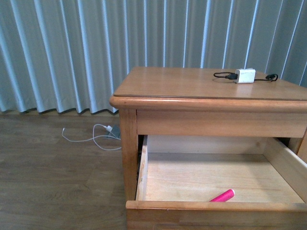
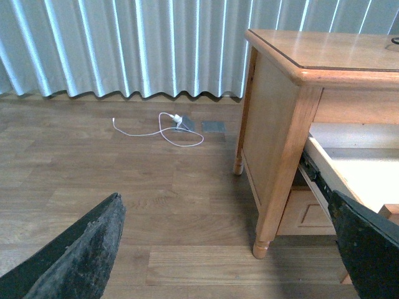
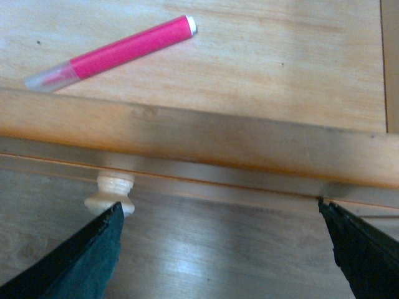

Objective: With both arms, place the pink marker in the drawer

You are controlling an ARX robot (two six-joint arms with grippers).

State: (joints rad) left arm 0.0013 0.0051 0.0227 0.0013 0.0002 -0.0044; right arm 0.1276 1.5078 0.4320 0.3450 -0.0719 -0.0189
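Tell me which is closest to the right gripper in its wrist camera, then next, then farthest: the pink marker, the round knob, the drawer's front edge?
1. Round knob, right by one finger, outside the drawer.
2. Drawer's front edge, just past the knob.
3. Pink marker, lying inside on the drawer floor.

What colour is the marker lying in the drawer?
Bright pink marker with a pale translucent cap end; the right wrist view shows it best.

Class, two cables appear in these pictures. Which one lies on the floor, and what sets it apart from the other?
The thin white looped cable lies on the wooden floor beside the honey-coloured wooden nightstand; the short black cable rests on the nightstand's top, by a small white box.
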